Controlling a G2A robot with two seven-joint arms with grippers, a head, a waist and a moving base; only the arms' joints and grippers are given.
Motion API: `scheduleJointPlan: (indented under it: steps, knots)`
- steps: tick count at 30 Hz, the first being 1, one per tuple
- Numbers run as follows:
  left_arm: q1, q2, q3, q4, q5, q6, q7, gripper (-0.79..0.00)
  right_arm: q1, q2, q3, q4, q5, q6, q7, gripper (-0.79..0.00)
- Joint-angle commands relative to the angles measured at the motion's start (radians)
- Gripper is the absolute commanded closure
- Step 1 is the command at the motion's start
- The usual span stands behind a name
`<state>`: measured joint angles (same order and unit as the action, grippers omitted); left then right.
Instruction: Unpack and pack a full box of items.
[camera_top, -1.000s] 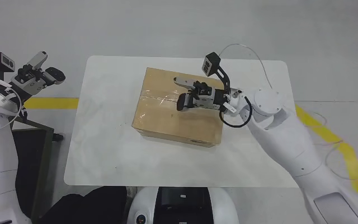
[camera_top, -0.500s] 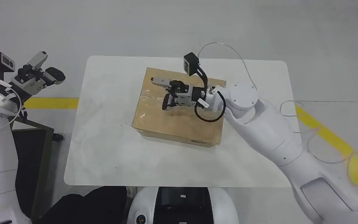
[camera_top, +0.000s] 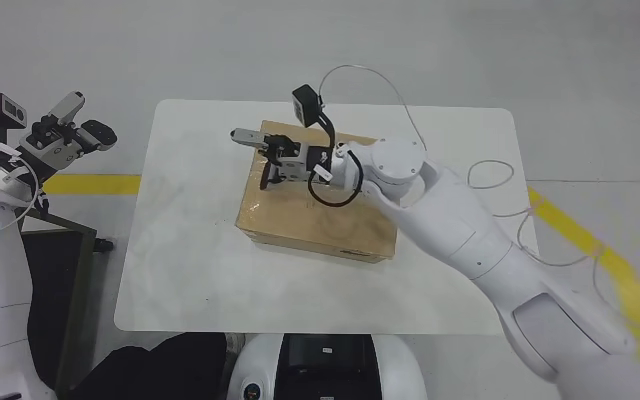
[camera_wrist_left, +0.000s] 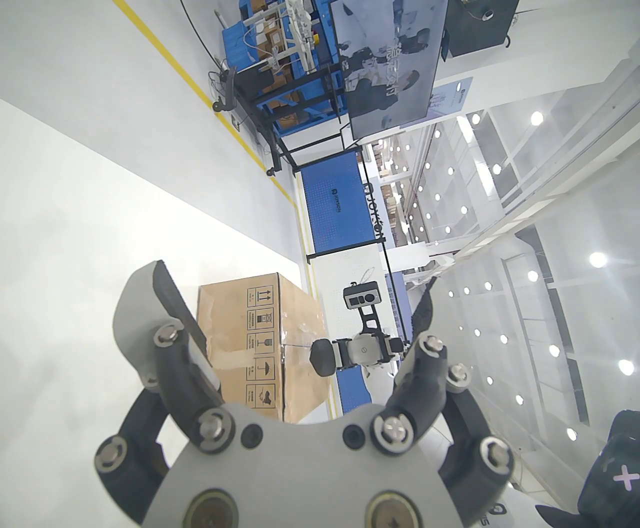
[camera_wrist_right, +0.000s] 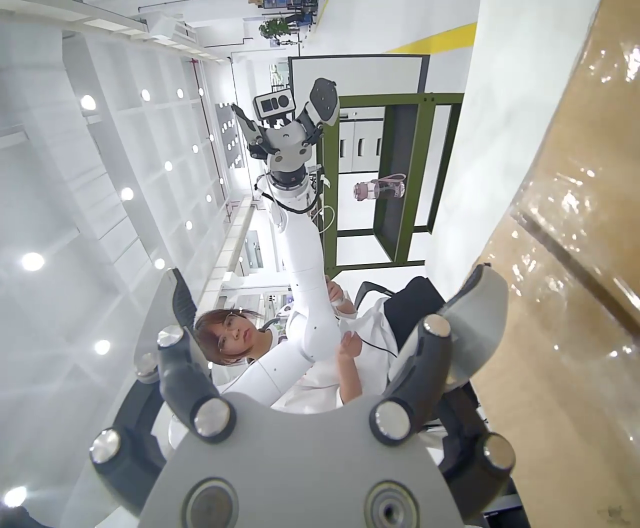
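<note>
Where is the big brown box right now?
In the top view the cardboard box sits near the middle of the white table, with the right pincer open above its left edge.

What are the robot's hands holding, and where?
Nothing. The right gripper is open over the cardboard box, and the left gripper is open and empty beside the table.

We see the box (camera_top: 318, 205) as matt brown cardboard, its seam covered by clear tape (camera_wrist_right: 575, 200) that looks glossy and wrinkled, catching bright glints. The surface (camera_top: 190, 250) under it looks white, smooth and matt. On the right gripper (camera_wrist_right: 330, 280) and the left gripper (camera_wrist_left: 292, 285) we make out dull grey, metal-looking fingers (camera_wrist_right: 480, 300), matt black pads (camera_wrist_left: 172, 295) and shiny round screws (camera_wrist_right: 215, 417).
</note>
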<state>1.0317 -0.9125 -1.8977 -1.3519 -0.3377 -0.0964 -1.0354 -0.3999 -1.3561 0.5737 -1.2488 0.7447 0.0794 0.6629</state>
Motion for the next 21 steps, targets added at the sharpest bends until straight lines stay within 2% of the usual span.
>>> scheduleJointPlan:
  steps: [1,15,21]
  knots:
    - [0.0,0.0,0.0,0.0,0.0,0.0,0.0,-0.785,0.012,-0.015,-0.01,0.022,0.0,-0.006,-0.004,-0.785]
    - [0.0,0.0,0.0,0.0,0.0,0.0,0.0,-0.785,0.089,-0.137,-0.078,0.199,-0.002,-0.069,-0.001,-0.785]
    - [0.0,0.0,0.0,0.0,0.0,0.0,0.0,-0.785,0.102,-0.171,-0.078,0.287,-0.003,-0.066,0.033,-0.785]
